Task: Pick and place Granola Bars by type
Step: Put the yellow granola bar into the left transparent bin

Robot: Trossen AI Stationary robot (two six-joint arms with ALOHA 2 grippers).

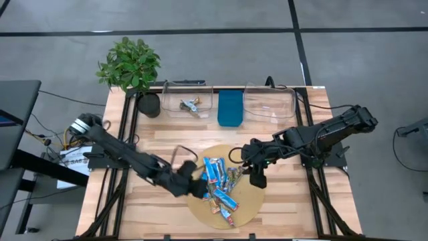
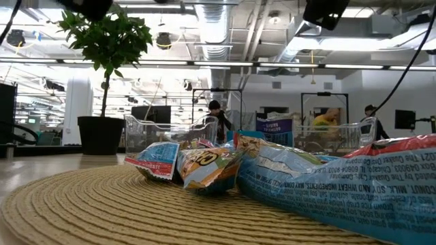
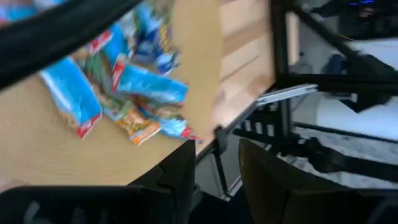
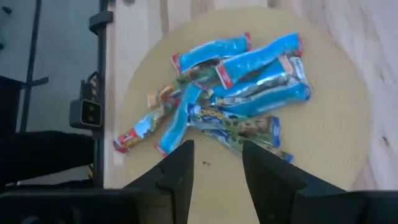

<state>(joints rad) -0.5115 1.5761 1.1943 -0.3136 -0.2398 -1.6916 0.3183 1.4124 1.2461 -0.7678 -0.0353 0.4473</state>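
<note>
The bars [image 1: 221, 184] lie heaped on the round mat [image 1: 249, 207]. Both claws, left [image 1: 189, 181] and right [image 1: 257, 175], hover parted and empty; next, one must pick a bar.

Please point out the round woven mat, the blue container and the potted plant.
round woven mat [image 1: 249, 209]: high view, bare right edge.
blue container [image 1: 229, 108]: high view, its middle.
potted plant [image 1: 129, 63]: high view, the leaves.

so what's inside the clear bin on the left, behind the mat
The left clear bin holds one or two silvery-tan wrapped bars near its middle; the rest of its floor looks bare. The other granola bars are still piled on the round woven mat.
</note>
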